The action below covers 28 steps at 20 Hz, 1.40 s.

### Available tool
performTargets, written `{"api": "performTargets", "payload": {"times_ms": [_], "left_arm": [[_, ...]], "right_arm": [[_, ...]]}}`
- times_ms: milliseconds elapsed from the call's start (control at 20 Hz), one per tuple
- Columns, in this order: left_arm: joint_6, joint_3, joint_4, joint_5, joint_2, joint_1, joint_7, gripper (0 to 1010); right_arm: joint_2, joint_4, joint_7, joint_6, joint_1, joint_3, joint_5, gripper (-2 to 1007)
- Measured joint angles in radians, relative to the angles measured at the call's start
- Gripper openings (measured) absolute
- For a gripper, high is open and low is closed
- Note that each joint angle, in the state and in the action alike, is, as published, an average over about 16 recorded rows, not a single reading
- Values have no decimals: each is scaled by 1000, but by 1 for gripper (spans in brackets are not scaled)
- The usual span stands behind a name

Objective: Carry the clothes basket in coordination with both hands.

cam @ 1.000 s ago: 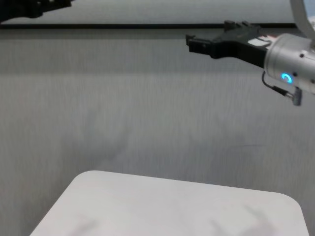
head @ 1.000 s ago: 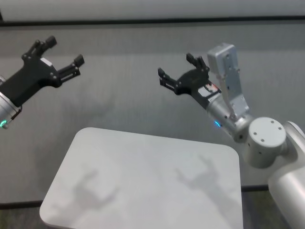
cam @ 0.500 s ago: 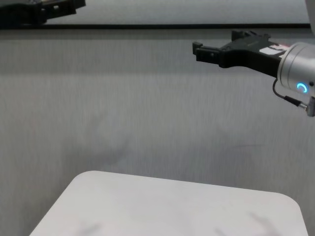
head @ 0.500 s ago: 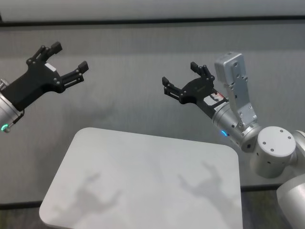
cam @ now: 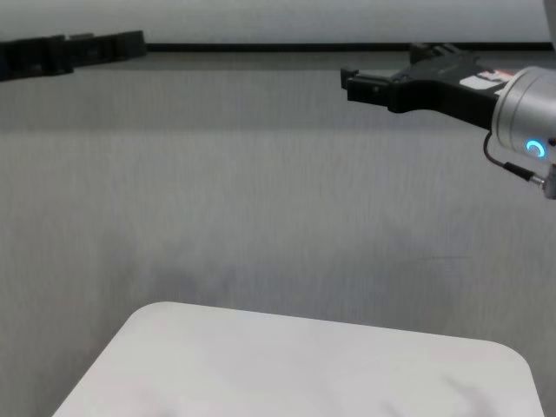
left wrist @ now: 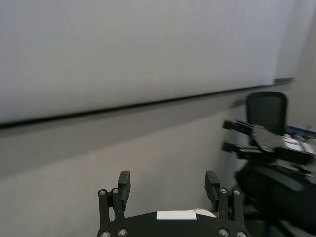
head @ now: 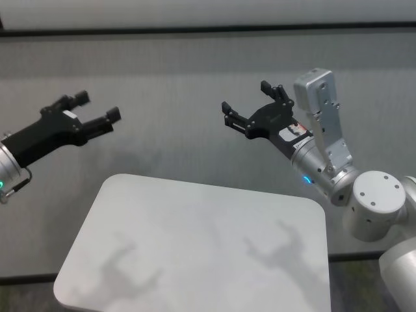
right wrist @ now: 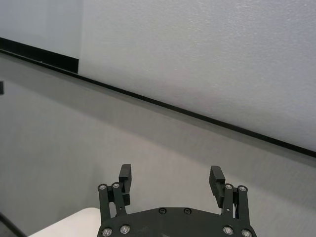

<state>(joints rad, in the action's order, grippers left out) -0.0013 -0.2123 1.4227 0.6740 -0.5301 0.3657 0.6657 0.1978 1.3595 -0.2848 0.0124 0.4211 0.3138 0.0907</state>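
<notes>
The clothes basket is out of view in every frame. My left gripper [head: 97,106] is open and empty, held in the air beyond the table's far left corner; it also shows in the chest view [cam: 130,42] and in its own wrist view [left wrist: 168,177]. My right gripper [head: 246,96] is open and empty, held in the air beyond the table's far right side; it shows in the chest view [cam: 365,80] and in its own wrist view [right wrist: 171,173]. The two grippers are far apart and point away from me.
A white table with rounded corners [head: 195,240] stands right in front of me, and its top also shows in the chest view [cam: 304,365]. A grey wall with a light upper part and a black strip lies beyond. A black office chair [left wrist: 266,108] stands to the side.
My left gripper has come down and moved a little inward, and its fingers now lie flatter. My right gripper has shifted only slightly. Both have stayed open.
</notes>
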Motion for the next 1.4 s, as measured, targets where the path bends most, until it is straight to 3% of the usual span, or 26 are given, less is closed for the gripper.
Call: {"api": "performTargets", "payload": {"times_ms": [150,250,500,700,1050,1400], "left_arm": [[74,-7,21,44,-18,-10,21,1002],[105,-15,29,66,-29,-13,39,1002],[141,-39,35,96,-49,-12,73,1002],[145,-59,29,104,-58,-8,87,1002],[122,-86,13,97,-65,4,87,1002],[94,-106,7,90,-71,13,78,1002]], "right_arm": [[2,2,-1,2,-1,-2,-1,1001],[4,4,-4,3,-1,-4,0,1001],[10,16,-24,2,-7,-7,15,1000],[19,33,-48,-3,-15,-8,38,1000],[43,72,-86,-17,-37,-5,88,1000],[67,100,-97,-31,-55,4,122,1000]]}}
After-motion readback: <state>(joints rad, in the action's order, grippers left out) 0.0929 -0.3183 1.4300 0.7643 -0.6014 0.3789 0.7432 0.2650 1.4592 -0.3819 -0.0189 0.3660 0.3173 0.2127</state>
